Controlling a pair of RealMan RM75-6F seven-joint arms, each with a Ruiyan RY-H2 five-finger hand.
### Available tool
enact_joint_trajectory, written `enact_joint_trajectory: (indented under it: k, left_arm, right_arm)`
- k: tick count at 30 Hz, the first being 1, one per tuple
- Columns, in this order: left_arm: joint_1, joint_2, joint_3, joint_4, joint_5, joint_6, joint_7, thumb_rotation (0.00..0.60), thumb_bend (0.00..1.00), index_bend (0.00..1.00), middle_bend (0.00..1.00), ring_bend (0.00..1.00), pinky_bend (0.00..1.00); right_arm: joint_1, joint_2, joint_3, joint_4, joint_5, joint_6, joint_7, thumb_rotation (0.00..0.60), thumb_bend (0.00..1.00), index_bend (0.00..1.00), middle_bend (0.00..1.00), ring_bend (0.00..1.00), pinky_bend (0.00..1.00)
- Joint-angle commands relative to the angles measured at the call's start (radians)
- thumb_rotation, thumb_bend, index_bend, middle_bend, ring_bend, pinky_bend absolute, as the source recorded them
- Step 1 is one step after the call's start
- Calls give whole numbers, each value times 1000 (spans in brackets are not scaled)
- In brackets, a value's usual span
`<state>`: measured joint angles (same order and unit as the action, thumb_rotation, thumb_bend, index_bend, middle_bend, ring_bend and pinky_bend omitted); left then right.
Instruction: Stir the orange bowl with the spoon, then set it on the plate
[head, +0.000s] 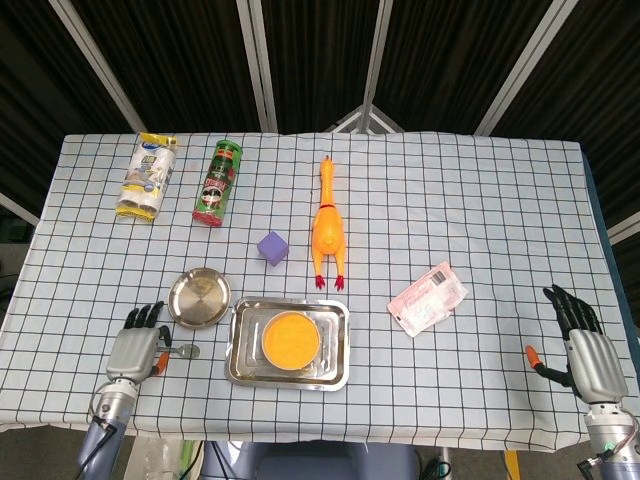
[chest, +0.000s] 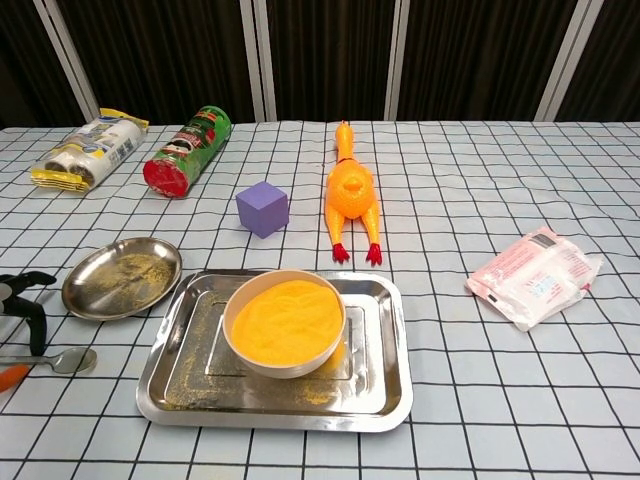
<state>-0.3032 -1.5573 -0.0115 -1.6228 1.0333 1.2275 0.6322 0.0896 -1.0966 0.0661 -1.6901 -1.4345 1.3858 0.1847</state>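
Observation:
The orange bowl (head: 291, 338) (chest: 285, 322), full of orange powder, stands in a steel tray (head: 240, 372) (chest: 390, 400). A round steel plate (head: 199, 297) (chest: 122, 277) lies left of the tray. The spoon (head: 186, 351) (chest: 68, 360) lies flat on the cloth in front of the plate, its handle pointing left. My left hand (head: 136, 348) (chest: 22, 304) is over the handle end with its fingers spread; no grip shows. My right hand (head: 582, 350) rests open at the table's front right corner, far from everything.
A purple cube (head: 273, 247), a rubber chicken (head: 328, 228), a green chip can (head: 219, 182) and a snack bag (head: 147, 175) lie further back. A pink packet (head: 428, 298) lies right of the tray. The table's front edge is just behind both hands.

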Motion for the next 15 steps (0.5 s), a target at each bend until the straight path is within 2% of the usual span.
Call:
enact_joint_trajectory:
  k: [1,15]
  left_arm:
    - [0,-1,2,1,1,0,1,600,546,492,5,0,0]
    - [-1,21,-1,-29,20,14,-9,600,571,513,8,0,0]
  right_arm:
    - [0,0,0,0,0,0,0,600,405,0,0,0,0]
    - [0,2,-1,-2,2,-3,1,600,405,0,0,0,0]
